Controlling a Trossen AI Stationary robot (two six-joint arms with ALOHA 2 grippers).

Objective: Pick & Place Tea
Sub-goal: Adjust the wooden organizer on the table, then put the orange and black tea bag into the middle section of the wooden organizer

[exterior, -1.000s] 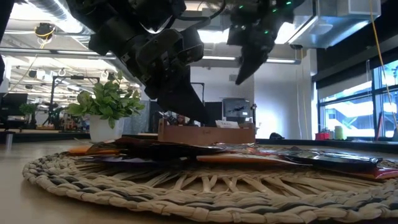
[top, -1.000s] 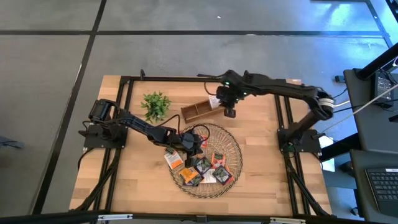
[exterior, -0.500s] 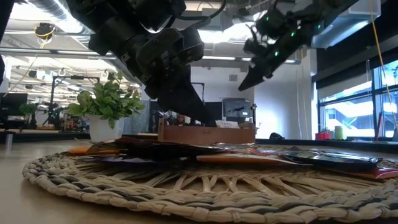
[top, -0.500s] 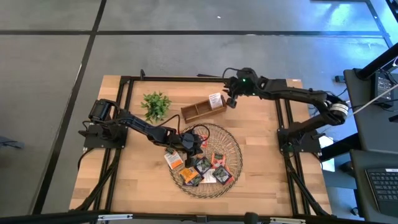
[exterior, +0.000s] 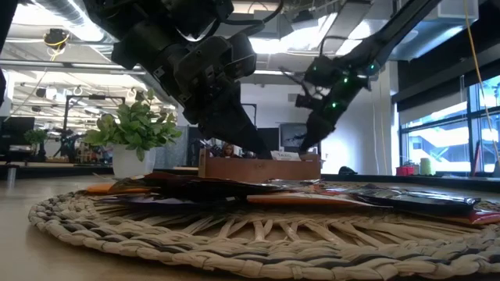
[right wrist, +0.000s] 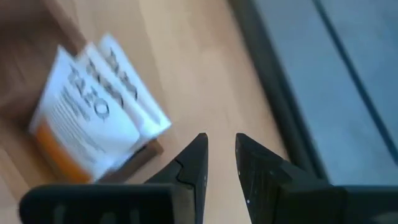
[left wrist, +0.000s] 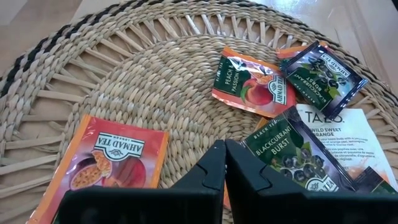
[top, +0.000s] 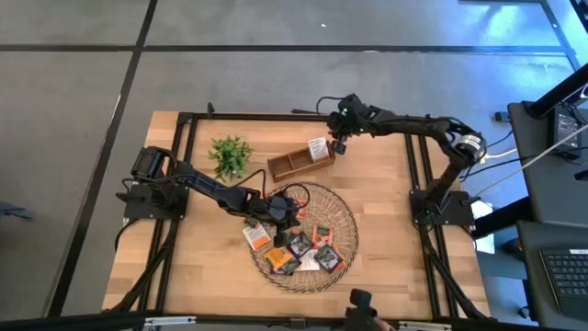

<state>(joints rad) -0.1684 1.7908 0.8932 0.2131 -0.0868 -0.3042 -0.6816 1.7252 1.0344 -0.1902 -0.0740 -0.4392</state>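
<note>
The left arm is reaching from the left side of the table (top: 367,239) toward the round woven tray (top: 344,216). The left gripper (top: 280,210) is hanging low over the left part of this tray, and its two fingers (left wrist: 214,171) are pressed together with nothing between them. Behind the arm, a small green plant (top: 230,154) is standing on the wood.

On the tray the tea sachets (top: 299,246) are lying flat, some overlapping. In the left wrist view an orange sachet (left wrist: 106,165) is lying just beside the fingers on one side, a dark blackcurrant sachet (left wrist: 292,160) on the other side, and a peach sachet (left wrist: 252,87) farther on the weave.

Further right, the wooden box (top: 296,163) is sitting behind the tray, slightly turned. White sachets (top: 318,148) are standing in its right end compartment.

The right gripper (top: 338,144) is hovering just beside that end of the box, above the table. Its fingers (right wrist: 193,165) are standing a little apart and are holding nothing; the white sachets (right wrist: 93,115) are near them but not touching
</note>
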